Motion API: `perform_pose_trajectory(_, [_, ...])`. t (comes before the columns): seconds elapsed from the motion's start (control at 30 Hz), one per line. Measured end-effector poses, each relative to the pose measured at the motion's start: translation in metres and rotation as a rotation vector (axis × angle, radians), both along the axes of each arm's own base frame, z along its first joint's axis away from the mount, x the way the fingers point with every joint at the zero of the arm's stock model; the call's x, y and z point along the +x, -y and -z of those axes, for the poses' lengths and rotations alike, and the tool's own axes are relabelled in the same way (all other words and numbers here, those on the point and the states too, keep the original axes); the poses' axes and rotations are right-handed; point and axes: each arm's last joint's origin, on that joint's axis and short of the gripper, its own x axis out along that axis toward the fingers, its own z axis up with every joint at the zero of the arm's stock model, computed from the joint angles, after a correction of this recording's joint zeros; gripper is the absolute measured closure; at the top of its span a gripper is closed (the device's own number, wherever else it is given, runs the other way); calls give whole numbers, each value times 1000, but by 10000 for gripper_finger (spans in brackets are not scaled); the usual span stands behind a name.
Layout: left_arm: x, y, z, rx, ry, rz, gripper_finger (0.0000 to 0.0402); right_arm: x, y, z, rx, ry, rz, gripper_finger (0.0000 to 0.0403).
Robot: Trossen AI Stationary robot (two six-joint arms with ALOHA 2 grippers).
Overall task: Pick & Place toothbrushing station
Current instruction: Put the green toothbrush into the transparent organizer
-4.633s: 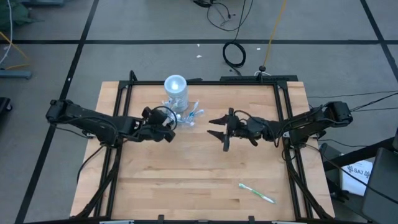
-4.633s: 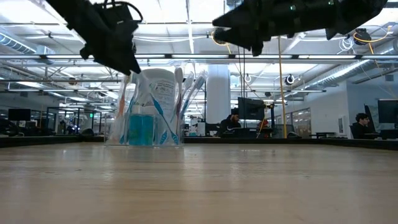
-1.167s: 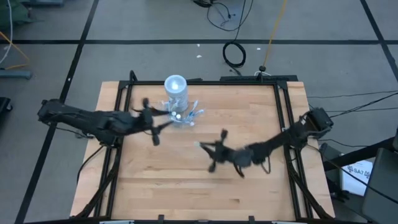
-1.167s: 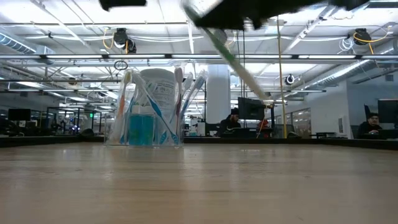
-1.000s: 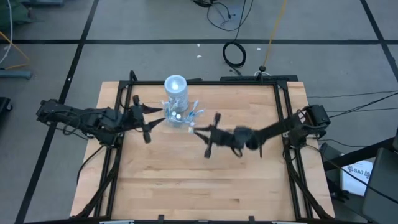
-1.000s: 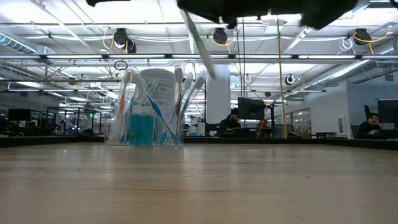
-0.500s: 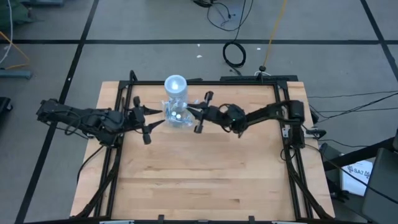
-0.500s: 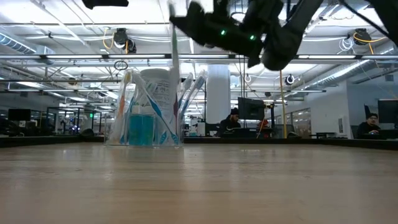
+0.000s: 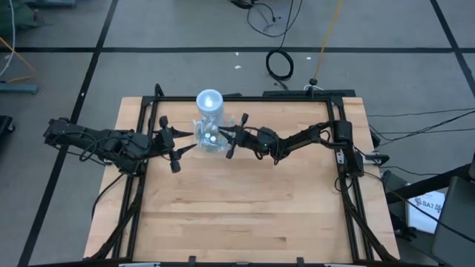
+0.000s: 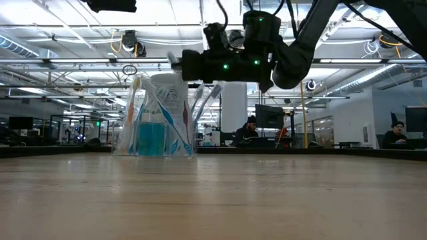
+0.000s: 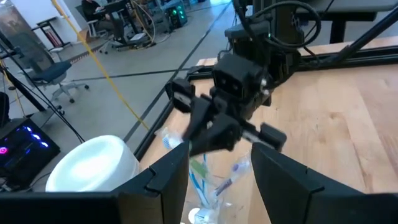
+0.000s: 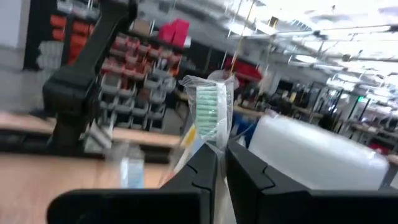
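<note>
The toothbrushing station (image 9: 210,119) stands on its base at the table's far middle: an opaque white cylinder with a pale round top (image 11: 93,168) and a low clear tray (image 9: 217,141) holding toothbrushes. It also shows in the low view (image 10: 160,113). My right gripper (image 9: 226,136) is right beside the tray, shut on a toothbrush whose green-bristled head (image 12: 208,102) is wrapped in clear film. My left gripper (image 9: 184,144) hovers open on the station's left side, raised (image 11: 221,186), with nothing between its fingers. My right gripper pinches the toothbrush's handle just behind the head (image 12: 216,144) between its two fingers. The fingers (image 12: 249,180) come about level from the table's right side and lie along the brush. The head sticks out past the fingertips, clear of the table, over the station's tray.
Several toothbrushes and teal tubes (image 10: 152,137) stand in the station. Black frame rails (image 9: 341,148) run along the table's sides and far edge. The near half of the wooden table (image 9: 237,215) is bare.
My right gripper has swung from the table's middle toward the far left, up to the station, and sunk a little, having picked up the toothbrush. The brush has been lifted from the table's near right to the station.
</note>
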Motion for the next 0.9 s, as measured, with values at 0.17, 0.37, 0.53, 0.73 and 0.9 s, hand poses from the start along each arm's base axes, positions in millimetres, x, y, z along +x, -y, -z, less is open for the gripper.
perform_pose_trajectory(0.17, [0, 0, 0, -10, 4, -3, 222, 0, 0, 0, -30, -22, 14, 378])
perform_pose_trajectory(0.37, [0, 0, 0, -21, 9, -6, 222, -2, 3, -1, -17, -49, 161, 345])
perform_pose_trajectory(0.53, [0, 0, 0, -26, 11, -8, 222, -2, 3, 0, -2, -114, 181, 313])
perform_pose_trajectory(0.73, [0, 0, 0, -48, 19, -15, 222, -7, 2, -8, 13, -246, 178, 261])
perform_pose_trajectory(0.9, [0, 0, 0, -64, 25, -19, 222, -17, -2, -40, 6, -208, 169, 227])
